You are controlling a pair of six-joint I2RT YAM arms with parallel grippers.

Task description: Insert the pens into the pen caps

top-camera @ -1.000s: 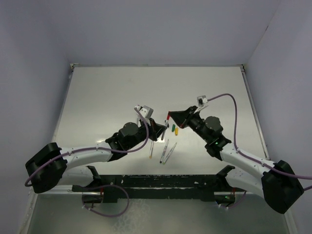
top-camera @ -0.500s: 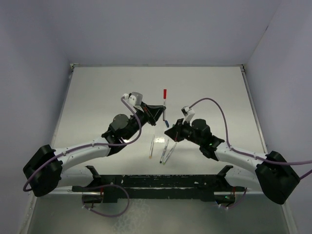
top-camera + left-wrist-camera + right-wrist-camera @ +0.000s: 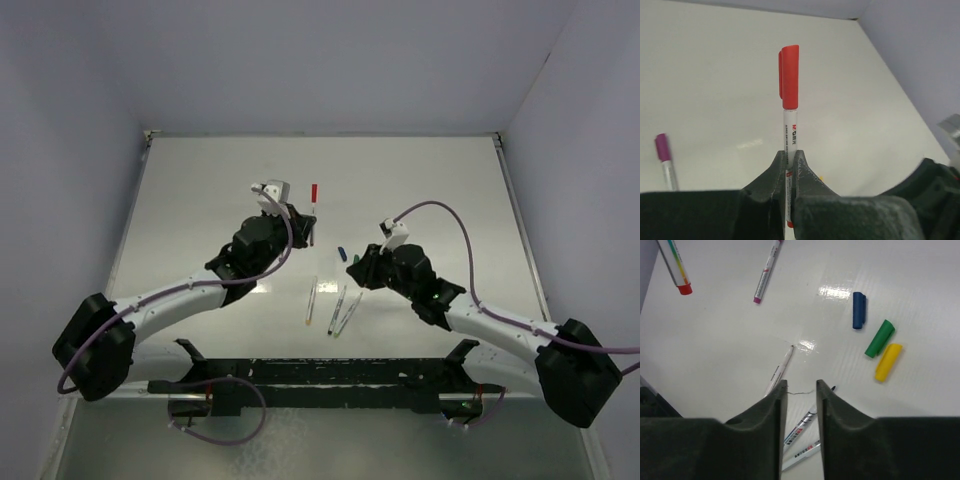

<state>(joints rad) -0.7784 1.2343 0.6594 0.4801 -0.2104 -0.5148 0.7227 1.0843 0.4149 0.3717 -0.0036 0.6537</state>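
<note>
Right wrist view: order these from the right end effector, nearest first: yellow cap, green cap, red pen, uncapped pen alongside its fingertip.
From the right end effector:
1. Uncapped pen, right beside it, image left.
2-3. Yellow cap and green cap, off to the image right; too close to call.
4. Red pen, far top-left corner.

Loose pens [image 3: 781,366] close before the right pincer [image 3: 801,385], three caps [image 3: 879,338] beside

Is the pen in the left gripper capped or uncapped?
Capped. The red cap sits over the top end of the pen, whose white barrel is pinched in the left gripper.
</note>
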